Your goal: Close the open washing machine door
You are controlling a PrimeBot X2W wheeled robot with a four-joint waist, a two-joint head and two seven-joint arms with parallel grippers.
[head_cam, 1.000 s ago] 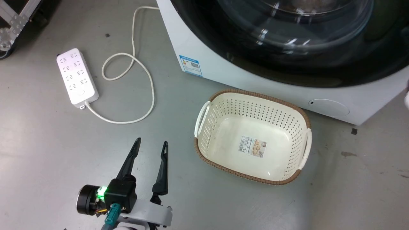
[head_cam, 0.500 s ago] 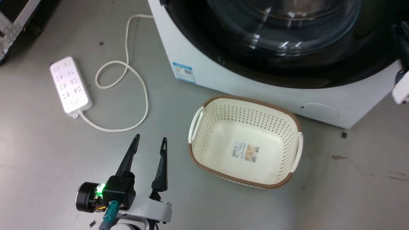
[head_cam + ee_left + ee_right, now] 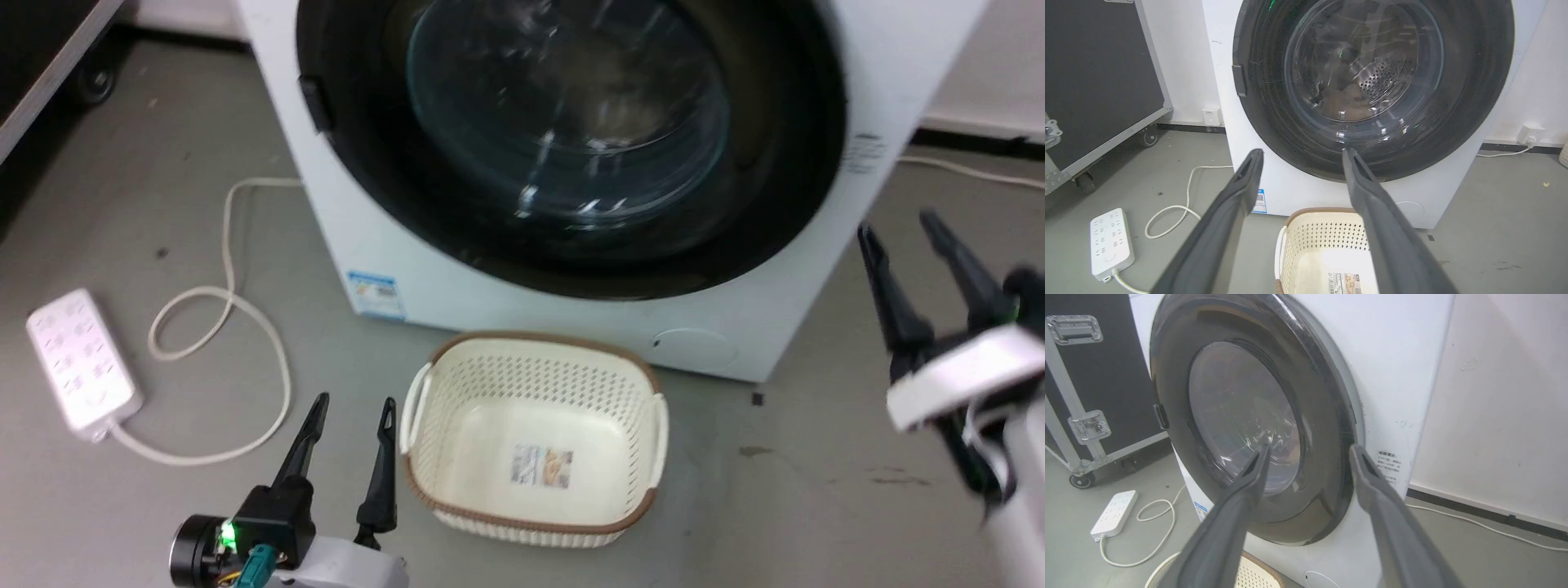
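At upper centre we see the washing machine door (image 3: 571, 147) flush against the washer (image 3: 367, 241); our left jaws, lower left, and right jaws, right edge, both gape empty.

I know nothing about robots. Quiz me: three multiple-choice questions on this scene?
1. Where is the basket? A on the floor before the washer; B on top of it; C on a shelf.
2. What colour is the power strip? A red; B white; C black.
3. How is the washing machine door? A wide open; B lying on the floor; C shut against the front.
Answers: A, it stands below the door; B, white casing; C, its rim lies flat on the washer.
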